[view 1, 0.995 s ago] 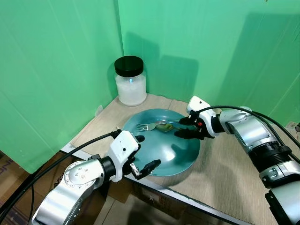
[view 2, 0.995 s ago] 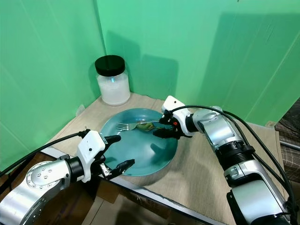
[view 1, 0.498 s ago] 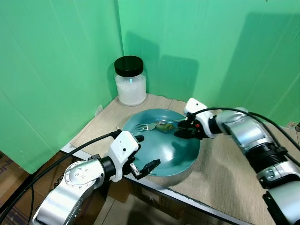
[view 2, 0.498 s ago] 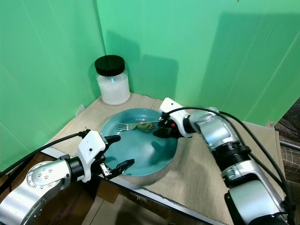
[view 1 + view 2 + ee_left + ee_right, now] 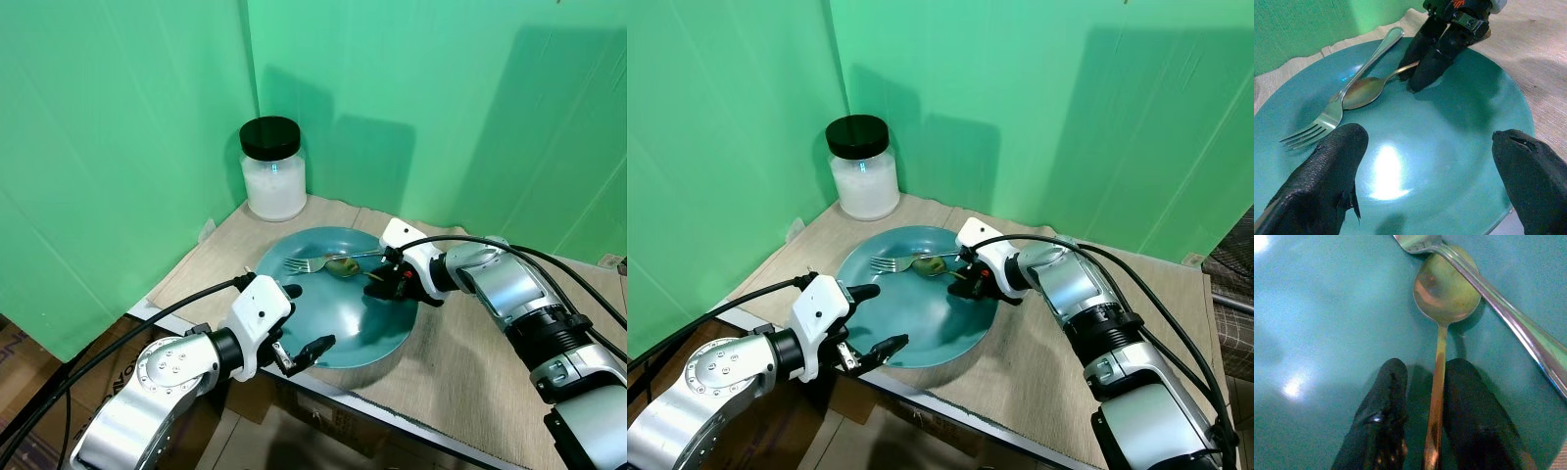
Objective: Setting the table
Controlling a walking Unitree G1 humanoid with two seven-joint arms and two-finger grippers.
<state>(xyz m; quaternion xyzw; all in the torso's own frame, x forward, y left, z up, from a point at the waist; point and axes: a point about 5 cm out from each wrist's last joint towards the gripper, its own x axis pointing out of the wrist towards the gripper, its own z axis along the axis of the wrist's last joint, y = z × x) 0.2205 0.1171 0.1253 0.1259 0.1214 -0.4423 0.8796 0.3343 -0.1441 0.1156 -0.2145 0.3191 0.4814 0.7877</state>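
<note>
My right gripper (image 5: 1422,423) is down on the teal plate (image 5: 333,328), fingers (image 5: 1378,421) straddling the spoon (image 5: 1442,303) handle, one each side, narrow gap; can't tell if they actually pinch it yet. Spoon lies in the plate with the fork (image 5: 318,261) crossing over its bowl. My left gripper (image 5: 1425,181) hovers at the plate's near rim, jaws spread wide, holding nothing. Jar (image 5: 273,168) with black lid sits at the back corner of the table (image 5: 470,392).

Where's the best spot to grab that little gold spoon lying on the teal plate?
Probably its thin handle, from above on the robot's right. The gold spoon lies flat on the teal plate, its bowl tucked under the silver fork; the right gripper already straddles that handle.
</note>
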